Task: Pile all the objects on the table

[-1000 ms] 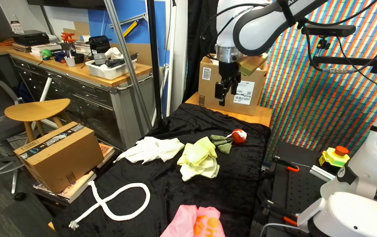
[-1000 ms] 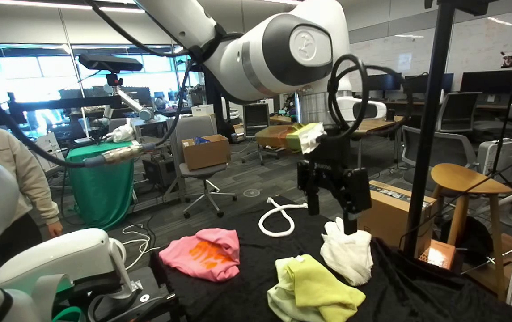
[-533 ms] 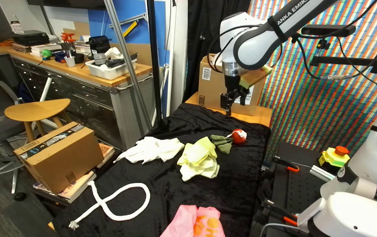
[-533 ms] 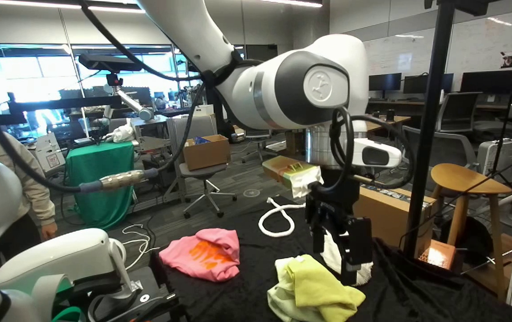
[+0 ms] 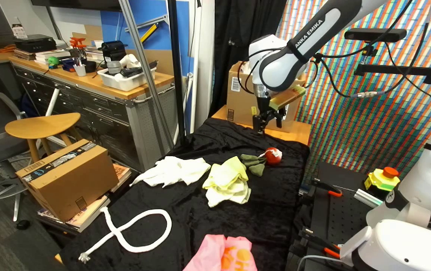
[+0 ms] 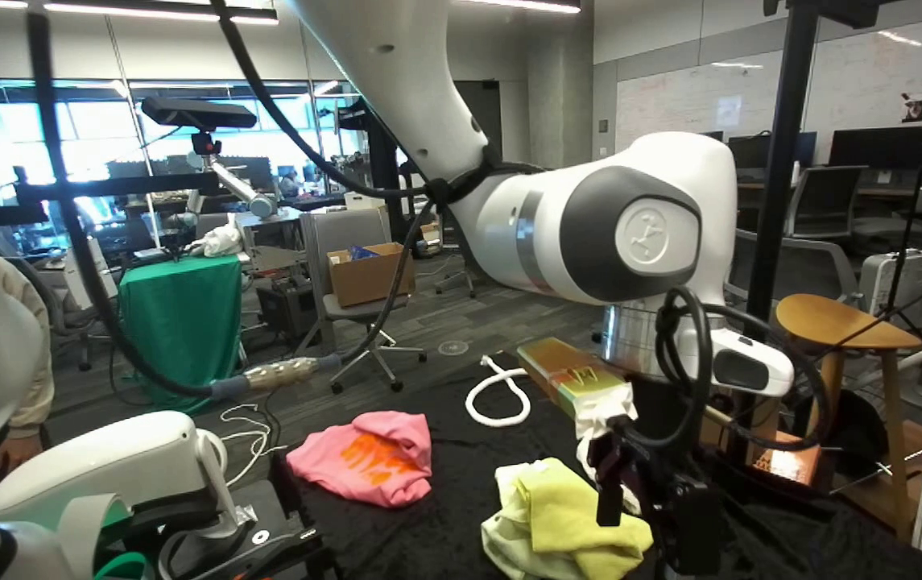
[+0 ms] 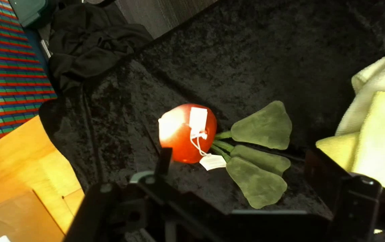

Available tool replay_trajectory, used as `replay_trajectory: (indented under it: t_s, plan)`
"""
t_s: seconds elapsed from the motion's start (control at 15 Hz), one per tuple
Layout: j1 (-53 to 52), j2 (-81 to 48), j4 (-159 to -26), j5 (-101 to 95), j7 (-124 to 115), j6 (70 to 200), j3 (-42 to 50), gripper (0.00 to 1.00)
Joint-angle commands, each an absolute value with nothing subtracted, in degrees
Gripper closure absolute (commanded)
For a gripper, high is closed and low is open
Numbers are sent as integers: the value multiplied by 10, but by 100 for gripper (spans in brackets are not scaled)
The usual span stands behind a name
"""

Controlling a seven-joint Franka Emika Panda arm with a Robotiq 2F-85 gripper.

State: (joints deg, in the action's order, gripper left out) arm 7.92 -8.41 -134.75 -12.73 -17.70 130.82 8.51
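A red plush radish (image 5: 273, 156) with green leaves lies on the black-covered table. In the wrist view it (image 7: 187, 134) lies beyond my open, empty gripper (image 7: 239, 158), its ball near one finger and its leaves between the fingers. In an exterior view my gripper (image 5: 271, 126) hangs above and beyond the radish, not touching it. A yellow-green cloth (image 5: 230, 177) lies beside the leaves. A white cloth (image 5: 177, 171) is beside that. A white rope (image 5: 116, 231) lies looped, and a pink cloth (image 5: 221, 252) with orange print lies at the near end.
A cardboard box (image 5: 234, 101) stands at the table's far end, behind my gripper. A black pole (image 6: 783, 161) rises beside the table. A black side stand with a red stop button (image 5: 390, 172) and a white arm (image 6: 106, 467) border one side.
My gripper has come down toward the table near the radish, staying open. In an exterior view it has moved right and closer to the camera. The objects on the table have not moved.
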Motion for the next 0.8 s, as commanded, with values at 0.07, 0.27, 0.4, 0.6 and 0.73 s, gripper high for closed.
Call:
replay_trajectory:
  t_s: [0.07, 0.27, 0.4, 0.6, 0.73]
  plan:
    - [88, -164, -1276, -99, -145, 1302, 100, 0]
    - [98, -215, -1232, -76, -120, 1287, 106, 0]
    - [104, -247, -1205, -66, -112, 1274, 110, 0]
    - [117, -287, -1181, -45, -98, 1257, 112, 0]
    - [126, -313, -1168, -33, -91, 1247, 111, 0]
